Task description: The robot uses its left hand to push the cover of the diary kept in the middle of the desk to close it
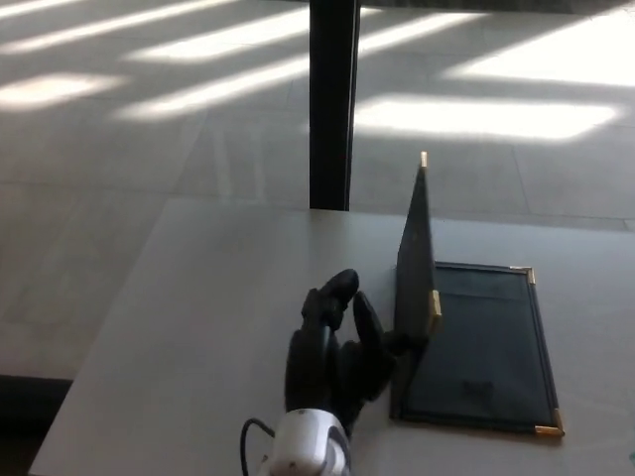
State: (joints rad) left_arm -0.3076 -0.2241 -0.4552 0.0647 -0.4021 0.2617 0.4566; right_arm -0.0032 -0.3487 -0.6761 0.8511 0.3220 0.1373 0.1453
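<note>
One left hand [337, 352], upright leathery diary cover [415, 260]

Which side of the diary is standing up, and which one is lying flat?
The left cover stands nearly upright, pushed by the robot's left hand. The right cover lies flat on the desk.

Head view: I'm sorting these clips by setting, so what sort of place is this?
Probably an office or lab-like indoor room. A plain grey desk carries a dark diary. Beyond it is a tiled floor with window sunlight and a black pillar.
</note>
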